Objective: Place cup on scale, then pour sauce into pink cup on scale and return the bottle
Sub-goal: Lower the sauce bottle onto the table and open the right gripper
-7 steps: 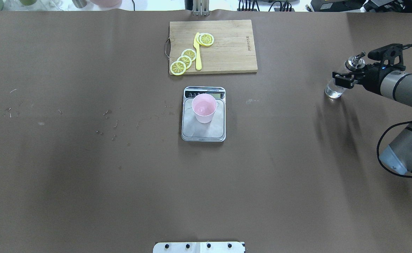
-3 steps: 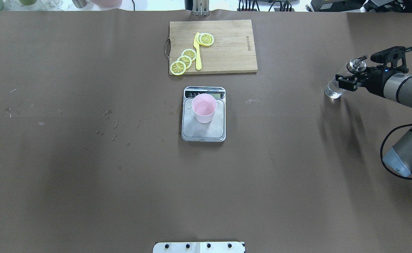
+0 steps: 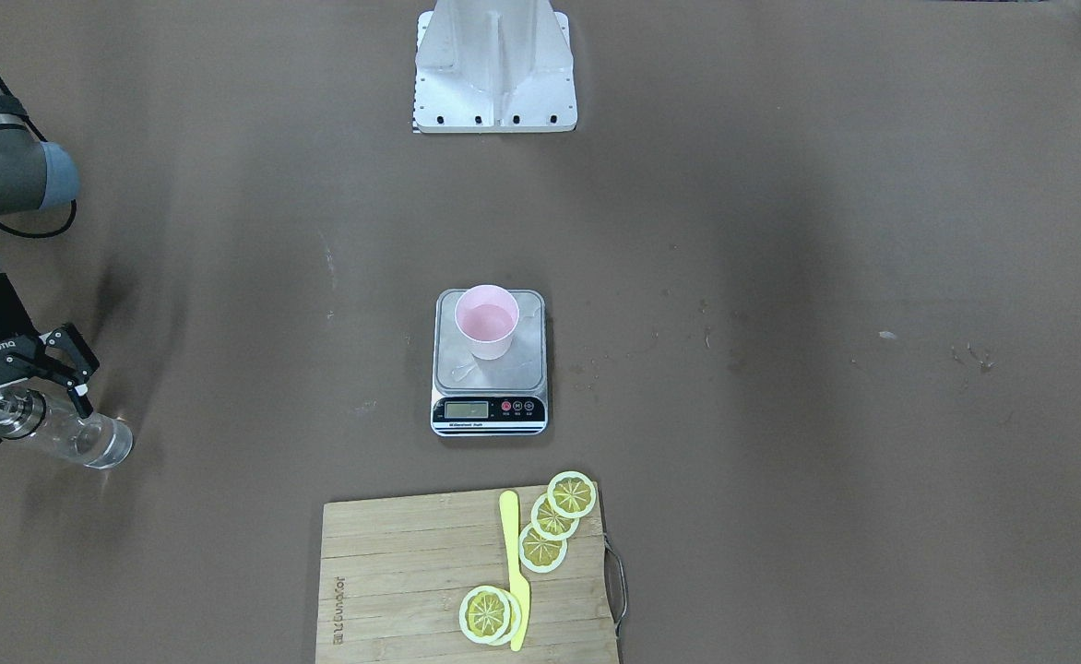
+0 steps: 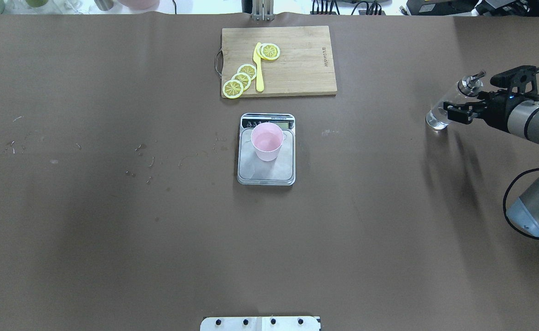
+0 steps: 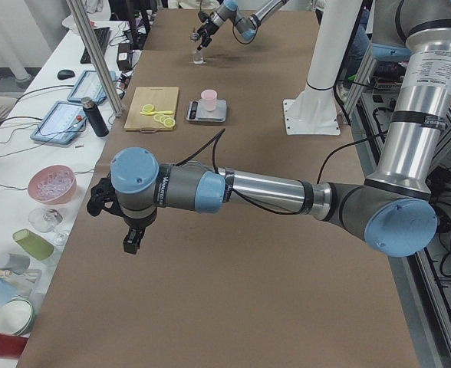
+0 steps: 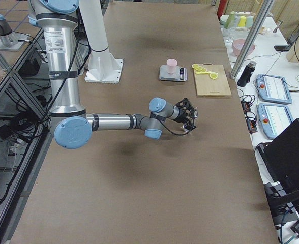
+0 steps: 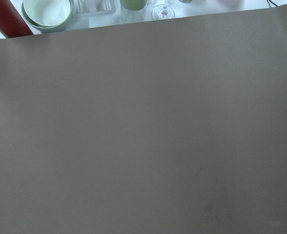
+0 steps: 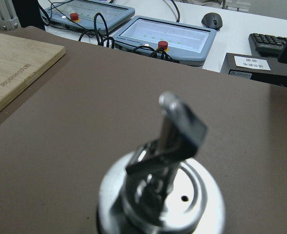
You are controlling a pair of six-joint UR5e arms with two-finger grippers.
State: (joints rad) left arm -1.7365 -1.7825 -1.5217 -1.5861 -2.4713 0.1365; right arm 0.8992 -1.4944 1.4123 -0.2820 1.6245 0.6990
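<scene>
Standing upright at the table's right end, the bottle sits between the right gripper's spread fingers, well apart from the cup on the scale. Clipping the glass could topple it, I think.

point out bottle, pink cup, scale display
bottle (image 4: 440, 112): overhead exterior view, on the clear glass body.
pink cup (image 4: 267, 140): overhead exterior view, inside of the cup.
scale display (image 3: 466, 409): exterior front-facing view, on the LCD in the black front strip.
</scene>
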